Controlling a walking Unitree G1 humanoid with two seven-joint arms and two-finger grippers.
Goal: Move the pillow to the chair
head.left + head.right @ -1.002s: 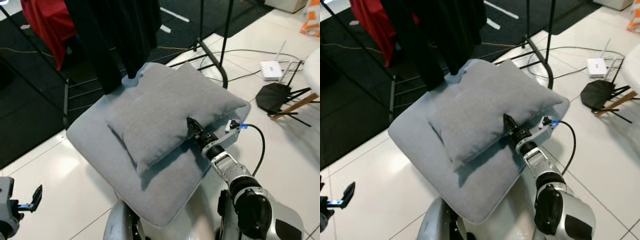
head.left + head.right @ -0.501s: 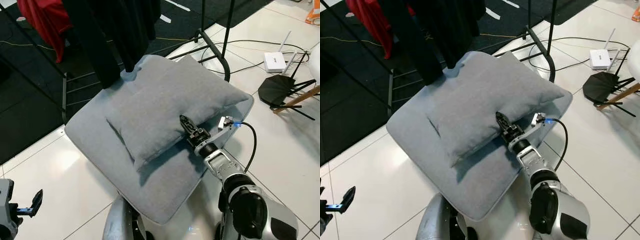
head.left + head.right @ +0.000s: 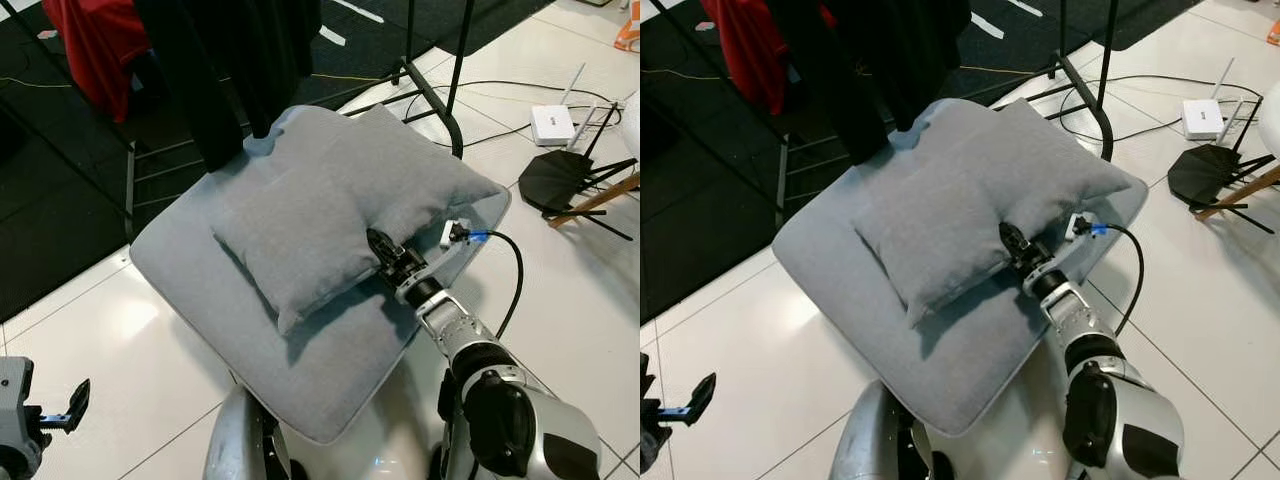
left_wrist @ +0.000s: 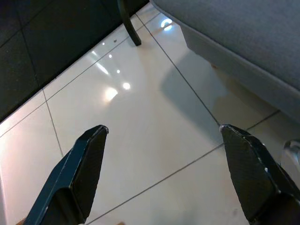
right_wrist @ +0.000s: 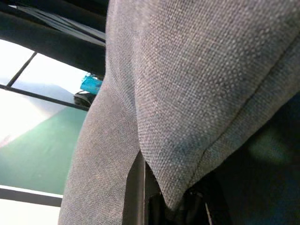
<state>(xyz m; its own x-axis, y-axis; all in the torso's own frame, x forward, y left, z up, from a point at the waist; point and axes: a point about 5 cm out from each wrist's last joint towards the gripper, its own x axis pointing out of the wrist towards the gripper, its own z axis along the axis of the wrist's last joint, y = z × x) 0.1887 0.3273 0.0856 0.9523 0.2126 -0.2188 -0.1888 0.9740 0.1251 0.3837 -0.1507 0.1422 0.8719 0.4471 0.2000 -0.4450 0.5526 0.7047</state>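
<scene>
A grey square pillow (image 3: 340,200) lies on a wide grey seat cushion (image 3: 190,270) right in front of me. My right gripper (image 3: 381,246) reaches to the pillow's near right edge and is shut on the pillow's fabric. In the right wrist view the grey pillow cloth (image 5: 197,84) is bunched between the fingers. My left gripper (image 3: 74,406) hangs low at my left side above the white floor, and its two black fingers (image 4: 86,164) stand wide apart with nothing between them.
A metal clothes rack (image 3: 452,90) with black garments (image 3: 230,60) and a red one (image 3: 95,45) stands behind the cushion. On the tiles to the right are a white router (image 3: 552,124), a black object (image 3: 556,180), loose cables and a wooden leg (image 3: 605,198).
The view has shifted slightly. My right gripper has just closed on the pillow's near edge, and the pillow has barely moved. The left arm hangs as before.
</scene>
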